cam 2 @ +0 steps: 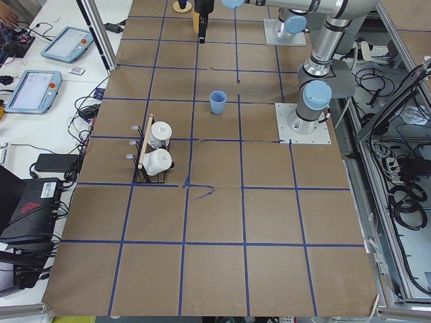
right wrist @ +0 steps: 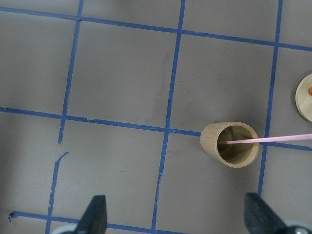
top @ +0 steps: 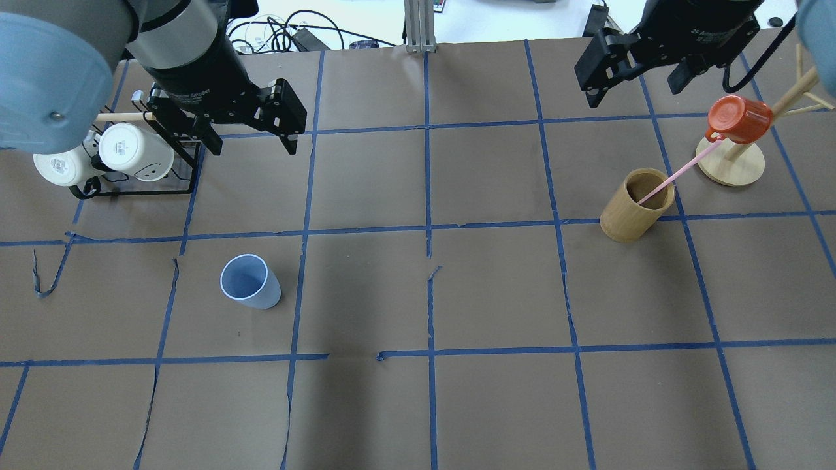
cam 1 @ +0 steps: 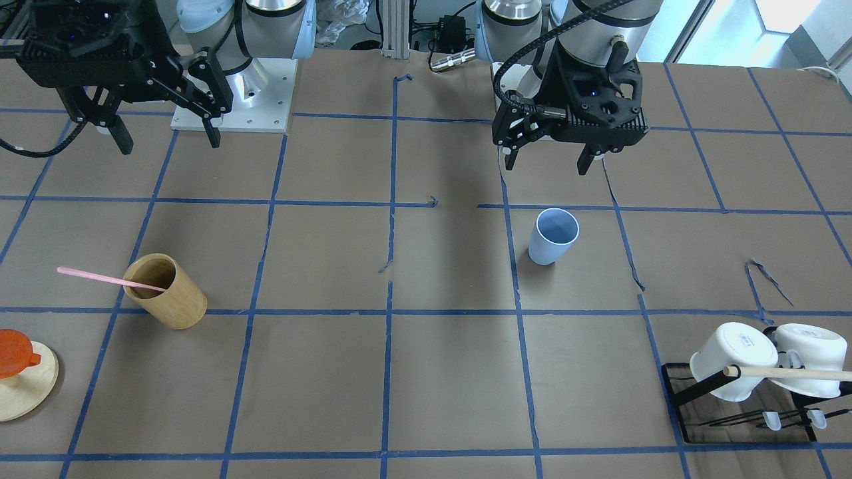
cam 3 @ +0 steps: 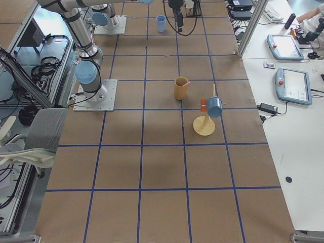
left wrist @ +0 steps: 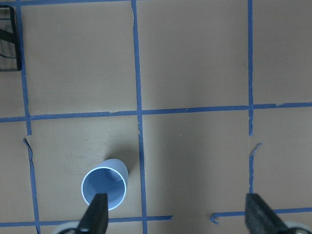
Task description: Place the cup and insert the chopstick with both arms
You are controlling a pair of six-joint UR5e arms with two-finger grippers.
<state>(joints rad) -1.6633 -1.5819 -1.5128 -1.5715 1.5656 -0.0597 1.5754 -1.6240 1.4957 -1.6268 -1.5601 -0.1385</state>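
Note:
The light-blue cup [cam 1: 553, 235] stands upright on the table, also seen in the overhead view [top: 249, 282] and the left wrist view [left wrist: 105, 189]. My left gripper [top: 251, 147] hovers open and empty above and beyond it. The pink chopstick [top: 679, 168] leans inside the tan wooden cup [top: 636, 204], its top sticking out towards the orange mug; it also shows in the right wrist view [right wrist: 273, 139]. My right gripper [top: 633, 91] is open and empty, high above the table beyond the wooden cup.
A black rack holds two white mugs [top: 134, 151] and a beige rod at the left. An orange mug [top: 738, 117] hangs on a wooden tree stand [top: 730, 164] at the right, close to the chopstick's tip.

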